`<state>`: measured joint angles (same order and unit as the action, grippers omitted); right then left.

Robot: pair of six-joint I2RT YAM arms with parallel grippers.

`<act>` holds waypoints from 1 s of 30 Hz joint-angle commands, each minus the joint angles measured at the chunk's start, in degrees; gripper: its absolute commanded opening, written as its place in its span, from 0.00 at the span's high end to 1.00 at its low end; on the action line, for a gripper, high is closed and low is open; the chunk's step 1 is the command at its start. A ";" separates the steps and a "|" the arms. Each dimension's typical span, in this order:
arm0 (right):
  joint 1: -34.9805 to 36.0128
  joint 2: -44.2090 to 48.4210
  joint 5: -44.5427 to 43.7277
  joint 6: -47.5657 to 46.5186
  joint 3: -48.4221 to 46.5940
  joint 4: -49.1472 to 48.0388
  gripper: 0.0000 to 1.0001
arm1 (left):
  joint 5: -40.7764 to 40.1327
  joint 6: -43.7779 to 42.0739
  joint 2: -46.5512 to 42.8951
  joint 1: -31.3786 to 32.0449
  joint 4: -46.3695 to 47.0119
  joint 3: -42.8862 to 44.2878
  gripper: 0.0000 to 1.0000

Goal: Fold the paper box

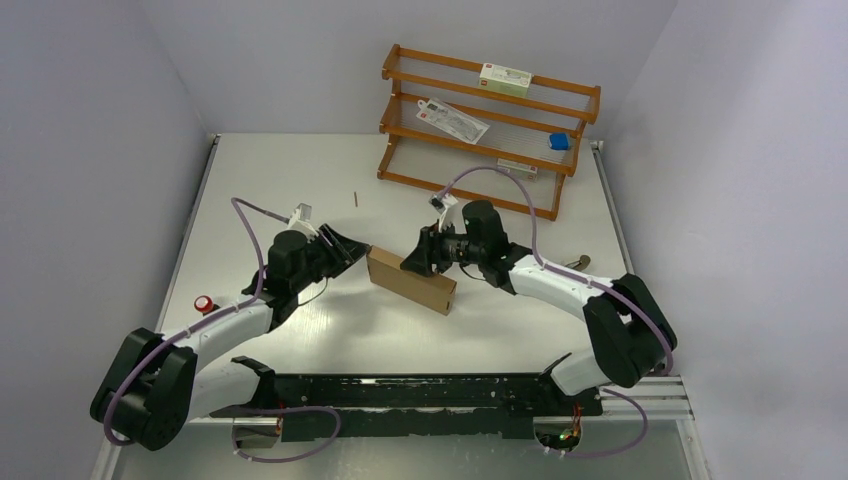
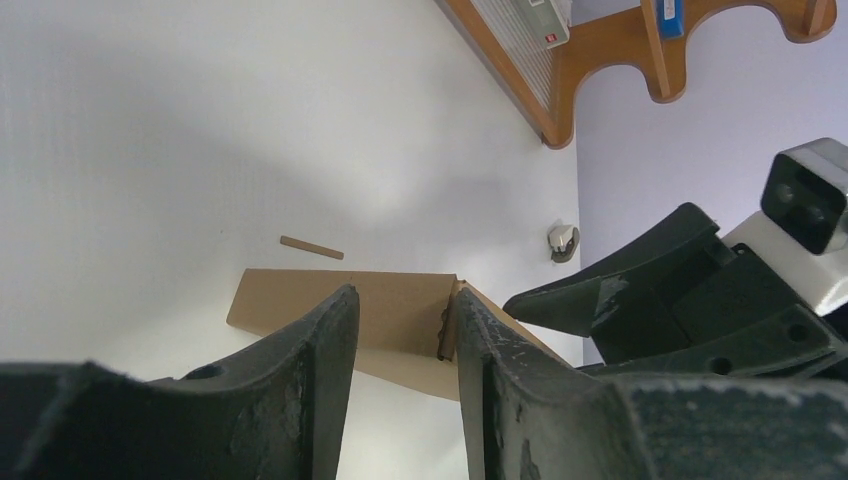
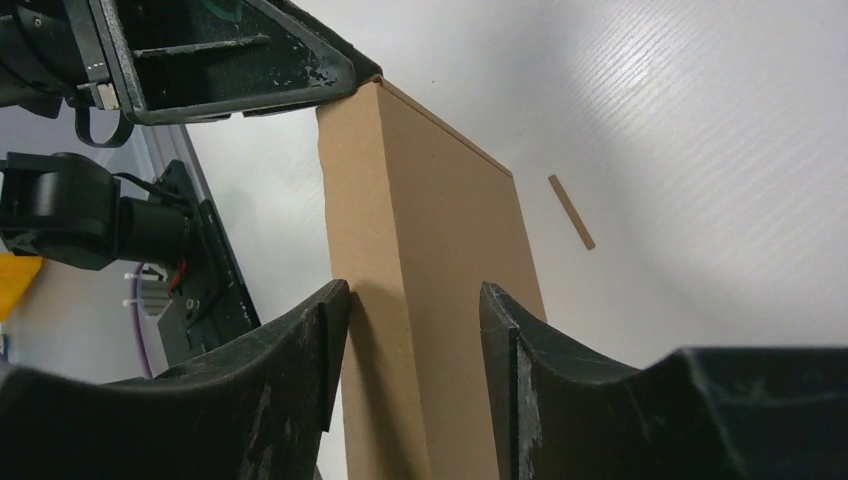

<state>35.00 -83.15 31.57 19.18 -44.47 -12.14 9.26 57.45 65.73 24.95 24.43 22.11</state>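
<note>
The paper box (image 1: 412, 282) is a long, plain brown, shallow closed box lying slantwise at mid-table between the two arms. My left gripper (image 1: 355, 250) is at its far-left end. In the left wrist view the jaws (image 2: 400, 300) stand apart with the box end (image 2: 390, 310) just beyond the tips, and the right finger (image 2: 475, 340) touches the end's frayed corner edge. My right gripper (image 1: 415, 262) is at the box's back edge. In the right wrist view its jaws (image 3: 412, 290) stand apart over the box (image 3: 430, 250), with the left finger (image 3: 330, 330) against the box's side.
A wooden rack (image 1: 490, 130) at the back holds a white and green carton (image 1: 505, 78), a packet (image 1: 452, 120) and a blue item (image 1: 559, 142). A thin wooden stick (image 1: 355, 198) lies behind the box. A red button (image 1: 204, 303) sits left, a metal piece (image 1: 580, 263) right, and a black rail (image 1: 420, 390) in front.
</note>
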 commanded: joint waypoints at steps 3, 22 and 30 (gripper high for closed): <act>0.63 -1.08 -1.39 -2.57 5.48 -4.27 0.49 | 1.43 0.41 -0.03 -0.07 -0.99 -0.23 0.55; 0.69 -4.11 -3.23 -4.65 7.97 -7.75 0.50 | 9.59 13.47 10.31 -4.81 25.78 -13.58 0.70; 0.73 -3.94 -3.66 -4.99 7.61 -7.19 0.50 | 9.63 10.11 16.63 -5.17 20.46 -13.64 0.81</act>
<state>35.46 -84.64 31.42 17.78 -37.98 -27.14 19.64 71.07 79.15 20.12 59.22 10.79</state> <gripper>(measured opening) 0.505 0.341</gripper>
